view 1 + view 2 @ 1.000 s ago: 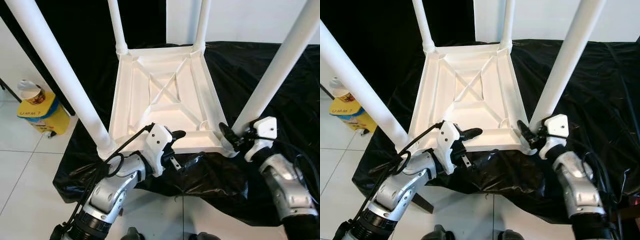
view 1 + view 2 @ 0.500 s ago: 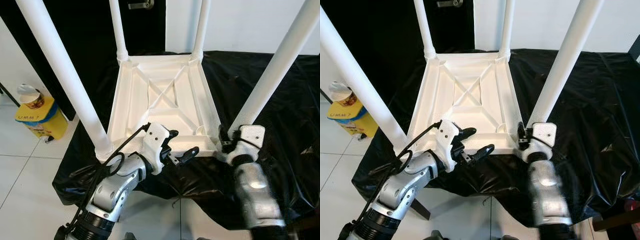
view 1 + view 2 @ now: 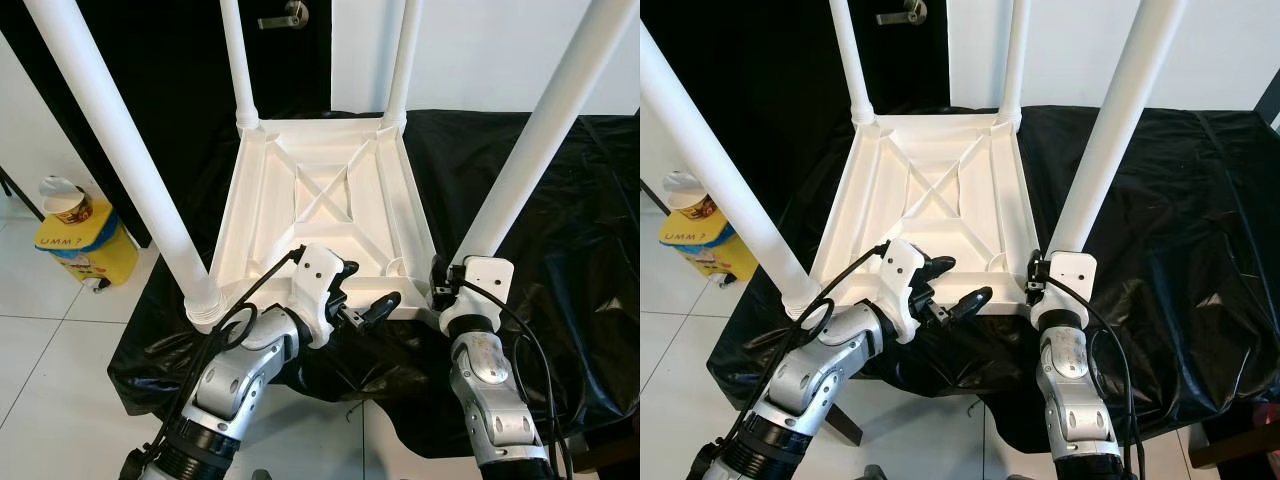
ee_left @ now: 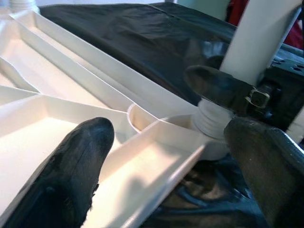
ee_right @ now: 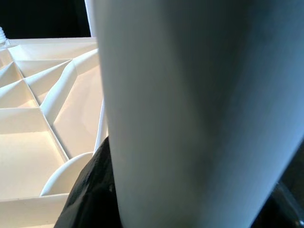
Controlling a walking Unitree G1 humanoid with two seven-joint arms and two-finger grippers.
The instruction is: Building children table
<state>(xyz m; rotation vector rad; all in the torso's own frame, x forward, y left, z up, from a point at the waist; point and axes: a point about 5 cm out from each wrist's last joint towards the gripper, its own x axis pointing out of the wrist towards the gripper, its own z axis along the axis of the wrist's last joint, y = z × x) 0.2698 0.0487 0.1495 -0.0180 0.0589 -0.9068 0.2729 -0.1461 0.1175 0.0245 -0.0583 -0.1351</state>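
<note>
The white children's table (image 3: 320,190) lies upside down on a black cloth, its four white legs pointing up. My left gripper (image 3: 365,288) is open and straddles the table's near rim (image 4: 156,156), one finger (image 4: 80,161) inside the frame and the other outside it. My right gripper (image 3: 447,287) sits at the base of the near right leg (image 3: 530,140), shut on it. In the right wrist view that leg (image 5: 190,109) is pressed close against a black finger (image 5: 92,190). The near left leg (image 3: 120,150) stands free.
The black cloth (image 3: 560,250) covers the low support under the table and hangs over its near edge. A yellow container (image 3: 85,245) with a paper cup (image 3: 62,195) on it stands on the tiled floor at the left. A dark door with a handle (image 3: 285,18) is behind.
My right forearm has swung inward, but its gripper still sits at the base of the near right leg. The left gripper has barely moved. The camera has shifted slightly.
</note>
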